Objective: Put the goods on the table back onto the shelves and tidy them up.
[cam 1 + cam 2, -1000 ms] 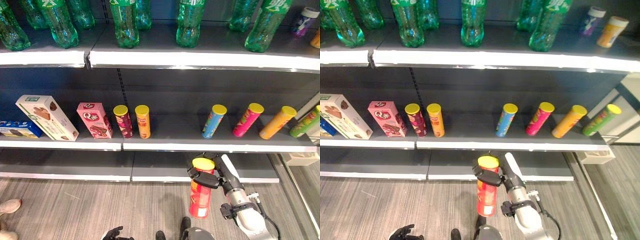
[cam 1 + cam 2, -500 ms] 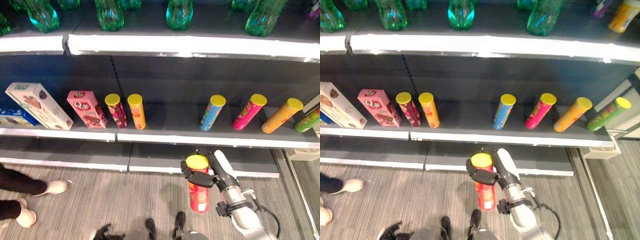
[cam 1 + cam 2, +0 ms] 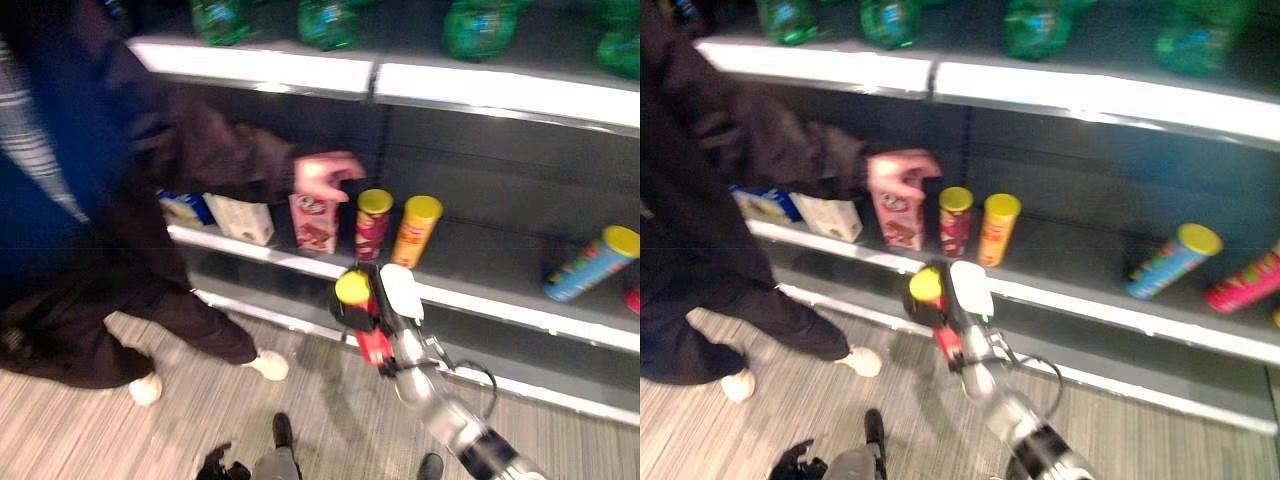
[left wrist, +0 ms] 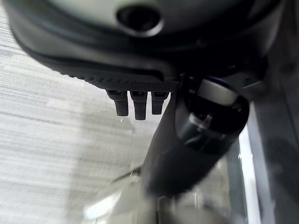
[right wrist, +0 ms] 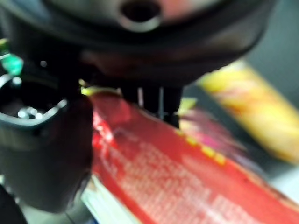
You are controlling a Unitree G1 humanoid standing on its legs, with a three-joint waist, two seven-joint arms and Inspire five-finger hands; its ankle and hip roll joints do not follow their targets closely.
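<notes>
A red chip can [image 3: 374,343] with a yellow lid hangs upright in front of the middle shelf [image 3: 470,300]; my right hand [image 3: 349,313] is shut on it just below the lid. Close up in the right wrist view, the red can [image 5: 177,177] lies across my right hand [image 5: 46,154]. On the shelf stand a pink box [image 3: 313,218], a dark red can [image 3: 372,222] and an orange can [image 3: 415,230]. A blue can [image 3: 590,265] leans further right. My left hand [image 3: 222,466] hangs low by the floor, fingers [image 4: 134,103] relaxed and holding nothing.
A person in dark clothes [image 3: 90,200] stands close on the left, one hand [image 3: 326,174] on the pink box. A white box [image 3: 245,216] and a blue box [image 3: 186,207] sit behind that arm. Green bottles [image 3: 478,28] line the top shelf.
The whole view has swung left along the shelves. A person has stepped in at the left and reaches for the pink box. My right hand still holds the red can.
</notes>
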